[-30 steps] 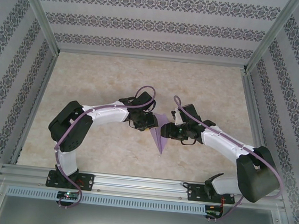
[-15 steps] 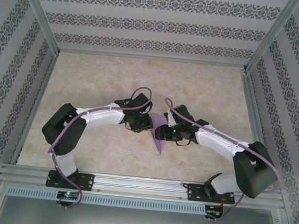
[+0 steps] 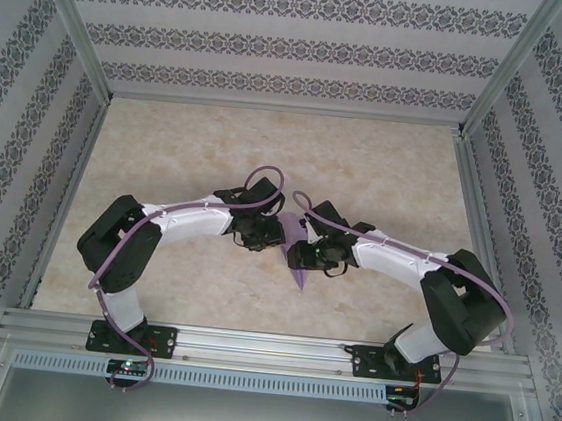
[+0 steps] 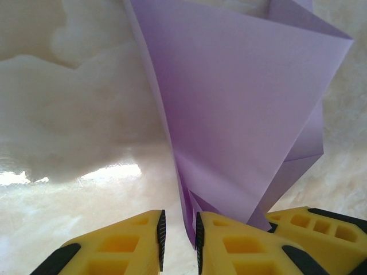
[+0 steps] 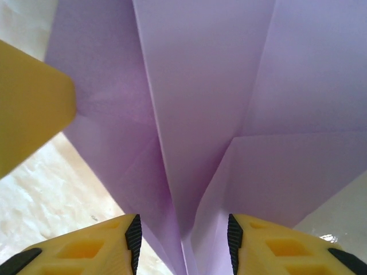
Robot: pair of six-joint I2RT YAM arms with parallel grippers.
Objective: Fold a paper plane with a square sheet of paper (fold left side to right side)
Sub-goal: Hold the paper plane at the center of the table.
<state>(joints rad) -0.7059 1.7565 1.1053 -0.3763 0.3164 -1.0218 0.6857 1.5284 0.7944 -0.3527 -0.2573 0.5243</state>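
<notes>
The paper plane point(image 3: 296, 255) sits at the middle of the top view, its sharp tip pointing toward the bottom of the frame, with both arms meeting over it.

The left gripper point(image 4: 179, 240) has its jaws drawn nearly together. The plane's folded keel runs down into the slim gap, lying against the right-hand pad with a sliver of table showing on the other side. I cannot tell whether that is a real pinch or only a near one. The right gripper point(image 5: 183, 243) stands noticeably wider, its jaws to either side of the keel and apparently not touching it. It is open around the paper rather than holding it.

The main risk, as I judge it, is crowding. One yellow finger point(image 5: 31, 103) of the left gripper shows at the left edge of the right wrist view, very near the wing. If either arm shifts sideways, the fingers could knock together or crumple the thin sheet. A loose left-hand grip could also let the plane slide or tip, and the crease would land off-centre.

Room is otherwise generous. The table point(image 3: 396, 172) lies open toward the top of the frame and to both sides (the patterned walls are well apart from the work). The metal rail point(image 3: 267, 348) along the bottom is the nearest edge.
</notes>
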